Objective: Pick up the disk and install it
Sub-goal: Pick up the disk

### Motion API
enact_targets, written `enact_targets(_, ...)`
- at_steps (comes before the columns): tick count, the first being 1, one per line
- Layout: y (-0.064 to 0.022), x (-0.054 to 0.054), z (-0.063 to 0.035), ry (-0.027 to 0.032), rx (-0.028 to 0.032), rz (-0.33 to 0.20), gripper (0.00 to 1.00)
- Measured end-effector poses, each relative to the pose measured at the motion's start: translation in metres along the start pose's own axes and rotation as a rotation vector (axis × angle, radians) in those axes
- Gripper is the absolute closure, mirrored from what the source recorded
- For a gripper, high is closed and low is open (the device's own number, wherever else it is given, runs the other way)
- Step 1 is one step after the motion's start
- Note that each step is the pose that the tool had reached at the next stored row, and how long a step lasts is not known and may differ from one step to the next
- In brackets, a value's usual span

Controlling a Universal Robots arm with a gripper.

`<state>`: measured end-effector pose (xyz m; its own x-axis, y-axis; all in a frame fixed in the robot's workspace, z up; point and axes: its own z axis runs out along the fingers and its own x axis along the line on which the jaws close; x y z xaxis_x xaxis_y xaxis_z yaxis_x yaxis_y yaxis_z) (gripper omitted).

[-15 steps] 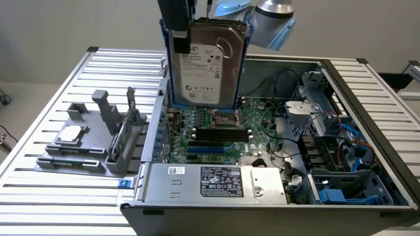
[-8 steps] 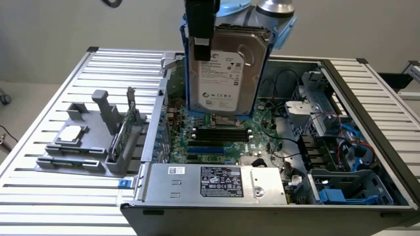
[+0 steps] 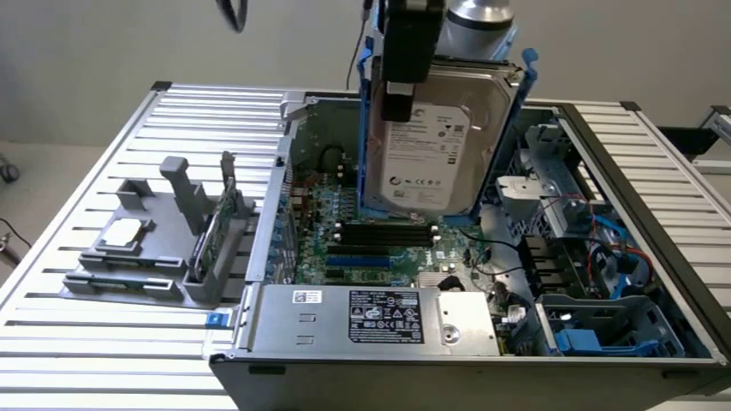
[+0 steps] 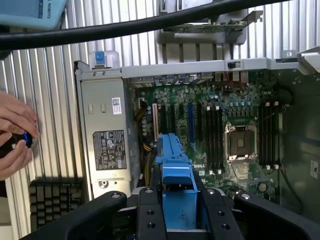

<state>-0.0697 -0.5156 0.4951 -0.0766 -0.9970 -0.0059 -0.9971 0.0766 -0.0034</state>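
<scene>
The disk (image 3: pixel 440 141), a silver-grey drive with a white label in a blue carrier, hangs upright over the open computer case (image 3: pixel 263 257), above the motherboard (image 3: pixel 389 248). My gripper (image 3: pixel 402 104) comes down from above and is shut on the disk's edge, one black finger lying across the label side. In the wrist view the blue carrier (image 4: pixel 175 175) sits clamped between the black fingers (image 4: pixel 150 212), with the motherboard (image 4: pixel 220 120) beneath it.
A power supply (image 3: pixel 365 315) fills the case's near side, and a drive bay with blue brackets (image 3: pixel 583 338) sits at the exterior view's right. A grey fixture (image 3: pixel 154 248) stands outside the case. A person's hand (image 4: pixel 15 135) and a keyboard (image 4: pixel 55 197) lie beside the case.
</scene>
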Motion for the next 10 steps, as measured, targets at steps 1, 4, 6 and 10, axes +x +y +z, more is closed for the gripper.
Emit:
enact_targets(1,-0.0038,0.002,0.0000,0.0000,0.0000,0.000,0.67)
enact_targets(4,-0.0157,0.008,0.0000,-0.0001,0.0000,0.000,0.67)
enact_targets(6,-0.0237,0.013,0.0001,-0.0001,0.0000,0.000,0.67)
enact_targets(10,-0.0390,0.021,0.0001,-0.0002,0.0000,0.000,0.67)
